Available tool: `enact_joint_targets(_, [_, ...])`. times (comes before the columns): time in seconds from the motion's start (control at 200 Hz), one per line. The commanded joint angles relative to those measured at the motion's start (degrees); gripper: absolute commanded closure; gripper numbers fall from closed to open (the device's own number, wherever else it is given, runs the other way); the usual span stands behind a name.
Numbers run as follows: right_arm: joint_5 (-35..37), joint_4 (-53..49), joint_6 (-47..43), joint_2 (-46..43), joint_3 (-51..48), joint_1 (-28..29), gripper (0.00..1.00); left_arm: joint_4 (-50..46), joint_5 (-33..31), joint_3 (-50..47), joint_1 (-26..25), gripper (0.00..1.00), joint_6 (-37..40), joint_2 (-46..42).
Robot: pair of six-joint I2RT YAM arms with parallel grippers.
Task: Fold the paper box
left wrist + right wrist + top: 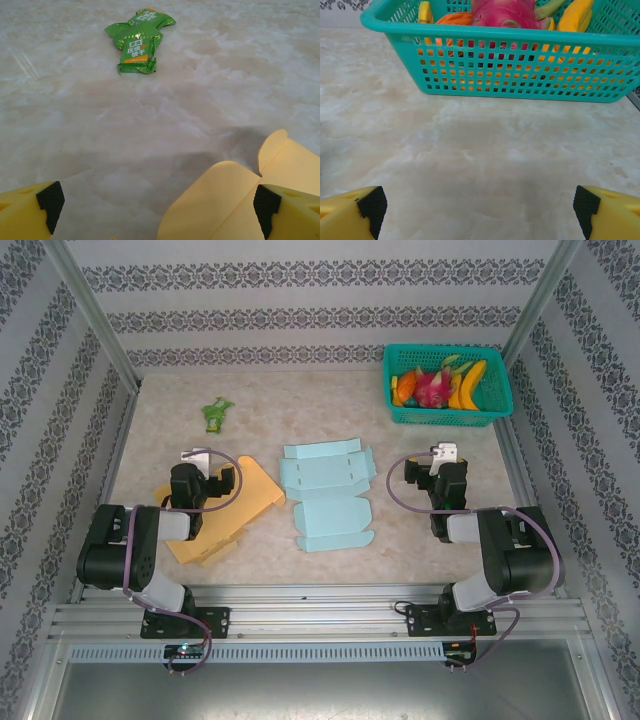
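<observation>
Left gripper: jaws stood wide, empty, over the yellow flat box.
Right gripper: jaws stood wide, empty, facing the basket.
Table: pale, marbled.
Blue paper box: lay flat, unfolded, mid-table between the arms.
Green packet: lay far left.

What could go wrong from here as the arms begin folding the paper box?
1. The yellow box blank lies partly under the open left gripper, so a descent might snag or crease its flap.
2. The light blue box blank lies flat on the smooth table and may slide rather than lift.
3. The open right gripper faces the teal basket; reaching forward could bump it.
</observation>
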Motion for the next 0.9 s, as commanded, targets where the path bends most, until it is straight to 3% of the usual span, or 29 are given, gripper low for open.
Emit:
enact_joint_targets(0.0, [0.03,2.72,-0.79,0.31,0.56,0.68,0.02,2.56,-0.61,1.05,-0.53,0.00,0.98,0.72])
enact_joint_targets(0.894, [-4.73,0.77,1.01,0.47,1.78,-1.84,0.02,1.61,1.69,1.65,0.91,0.00,-0.25,0.82])
